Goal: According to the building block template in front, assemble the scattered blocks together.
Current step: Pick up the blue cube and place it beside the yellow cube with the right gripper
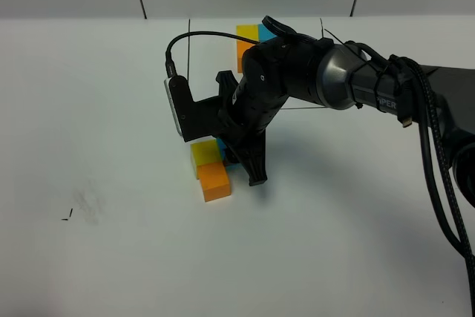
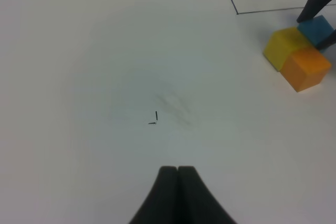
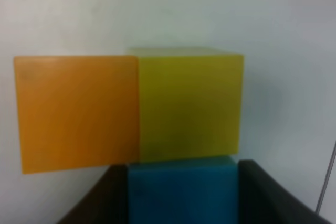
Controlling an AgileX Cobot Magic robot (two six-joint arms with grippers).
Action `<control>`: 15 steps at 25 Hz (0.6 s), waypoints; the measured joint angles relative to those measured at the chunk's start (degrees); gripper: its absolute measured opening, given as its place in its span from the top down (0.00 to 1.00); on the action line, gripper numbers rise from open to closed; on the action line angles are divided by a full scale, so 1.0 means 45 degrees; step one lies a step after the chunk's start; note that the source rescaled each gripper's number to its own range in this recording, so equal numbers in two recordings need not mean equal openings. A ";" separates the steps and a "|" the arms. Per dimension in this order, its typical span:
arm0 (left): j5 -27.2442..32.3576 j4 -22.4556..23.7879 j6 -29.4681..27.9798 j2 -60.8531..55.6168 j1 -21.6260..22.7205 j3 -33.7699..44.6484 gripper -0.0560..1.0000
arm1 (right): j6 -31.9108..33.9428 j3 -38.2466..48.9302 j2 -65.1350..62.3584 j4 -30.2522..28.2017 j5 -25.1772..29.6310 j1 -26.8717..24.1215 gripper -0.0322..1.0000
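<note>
Jaws of our right gripper [image 3: 181, 195] clasp the blue cube [image 3: 181, 190], yellow cube [image 3: 189, 103] and orange cube [image 3: 76, 111] just beyond; our left gripper [image 2: 177, 174] clenched empty.

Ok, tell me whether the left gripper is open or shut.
Shut: the left gripper has its fingertips pressed together with nothing between them.

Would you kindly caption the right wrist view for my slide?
Right gripper closed on the blue cube, pressed against the yellow cube beside the orange cube.

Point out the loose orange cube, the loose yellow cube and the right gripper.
orange cube [image 1: 216, 181], exterior high view, on its top face.
yellow cube [image 2: 284, 45], left wrist view, on its top face.
right gripper [image 3: 181, 195], right wrist view, midway between its fingertips, over the blue cube.
</note>
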 joint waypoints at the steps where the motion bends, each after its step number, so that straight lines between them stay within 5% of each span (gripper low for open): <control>1: 0.0000 0.0000 0.0000 0.0000 0.0000 0.0000 0.95 | 0.0000 0.0000 0.0000 0.0012 -0.0030 0.0000 0.47; 15: 0.0000 0.0000 0.0000 0.0000 0.0000 0.0000 0.95 | -0.0095 0.0000 0.0064 0.0023 -0.0272 0.0000 0.47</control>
